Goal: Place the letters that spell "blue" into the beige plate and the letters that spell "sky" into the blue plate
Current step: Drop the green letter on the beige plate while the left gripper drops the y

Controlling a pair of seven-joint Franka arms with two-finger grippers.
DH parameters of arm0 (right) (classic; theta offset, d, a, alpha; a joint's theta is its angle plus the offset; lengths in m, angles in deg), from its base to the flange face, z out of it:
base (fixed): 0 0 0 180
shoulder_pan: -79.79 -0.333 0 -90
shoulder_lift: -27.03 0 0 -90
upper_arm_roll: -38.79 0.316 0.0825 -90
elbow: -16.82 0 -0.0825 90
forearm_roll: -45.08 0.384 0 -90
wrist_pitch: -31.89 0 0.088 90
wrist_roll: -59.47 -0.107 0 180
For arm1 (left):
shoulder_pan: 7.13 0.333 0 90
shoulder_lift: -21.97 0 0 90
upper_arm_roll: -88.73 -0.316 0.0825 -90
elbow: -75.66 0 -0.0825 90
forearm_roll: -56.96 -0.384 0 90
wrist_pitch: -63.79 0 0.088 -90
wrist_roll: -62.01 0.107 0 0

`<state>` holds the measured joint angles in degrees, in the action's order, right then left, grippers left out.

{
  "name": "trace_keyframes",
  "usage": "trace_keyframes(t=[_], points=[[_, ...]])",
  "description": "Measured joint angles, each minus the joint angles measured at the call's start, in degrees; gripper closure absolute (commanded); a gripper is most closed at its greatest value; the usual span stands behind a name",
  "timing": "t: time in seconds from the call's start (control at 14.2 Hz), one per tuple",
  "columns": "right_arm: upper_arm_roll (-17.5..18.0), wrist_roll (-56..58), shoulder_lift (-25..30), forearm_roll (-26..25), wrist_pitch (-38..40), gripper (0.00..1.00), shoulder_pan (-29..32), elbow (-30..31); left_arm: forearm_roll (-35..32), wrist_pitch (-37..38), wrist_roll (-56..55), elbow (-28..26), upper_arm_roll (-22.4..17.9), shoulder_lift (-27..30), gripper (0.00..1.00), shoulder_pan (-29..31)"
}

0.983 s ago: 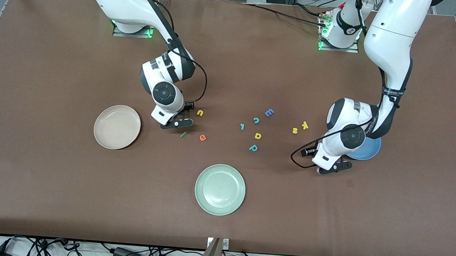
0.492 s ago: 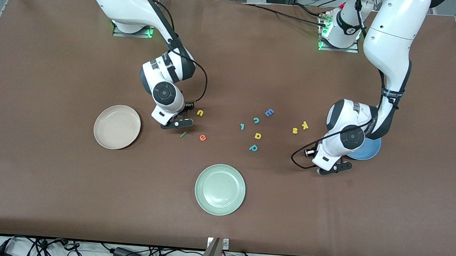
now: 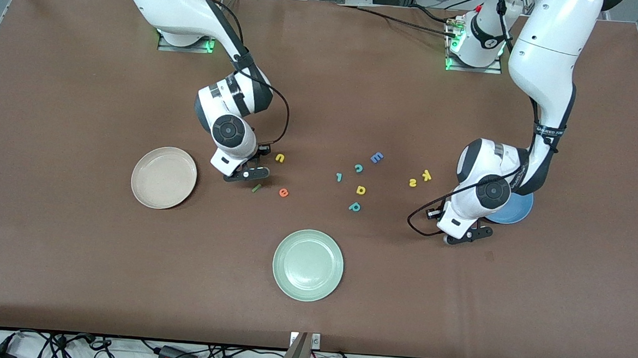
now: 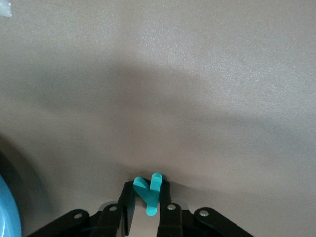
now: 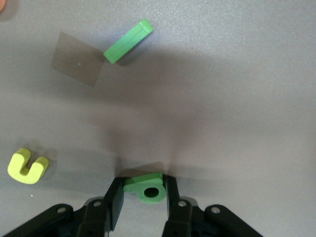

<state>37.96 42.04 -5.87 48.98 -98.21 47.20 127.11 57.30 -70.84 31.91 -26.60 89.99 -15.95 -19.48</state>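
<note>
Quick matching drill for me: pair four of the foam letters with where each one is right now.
1. teal y
2. green b
3. yellow u
4. orange e

A. on the table, nearer the front camera than the u
B. between the left tool's fingers
C. on the table beside the right tool
D. between the right tool's fingers

Pairs: 1-B, 2-D, 3-C, 4-A

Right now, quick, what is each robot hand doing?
Left gripper: jaws closed on the teal y, beside the blue plate.
Right gripper: jaws closing on the green b, near the yellow u.
</note>
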Motion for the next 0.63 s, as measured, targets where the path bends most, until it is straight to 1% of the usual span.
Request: trace_keyframes(t=[0.14,0.35,0.49,0.63], points=[[-0.19,0.1,0.03,-0.01,-0.01,0.82,0.07,-0.11,0.0,-0.01,0.0,0.03,-0.01,0.02,0.99,0.0],[-0.61,0.17,0.07,-0.02,-0.09,0.83,0.13,-0.5,-0.1,0.47,0.67,0.35,-0.08,0.85,0.99,0.02],[-1.02,0.21,0.77,-0.02,-0.12,0.83,0.68,-1.68,-0.13,3.73,3.32,0.76,-0.51,2.57,0.99,0.25],[-1.44,0.3,2.82,-0.03,0.87,0.83,2.94,-2.75,-0.15,7.71,6.96,0.97,-1.03,4.9,0.99,1.8]])
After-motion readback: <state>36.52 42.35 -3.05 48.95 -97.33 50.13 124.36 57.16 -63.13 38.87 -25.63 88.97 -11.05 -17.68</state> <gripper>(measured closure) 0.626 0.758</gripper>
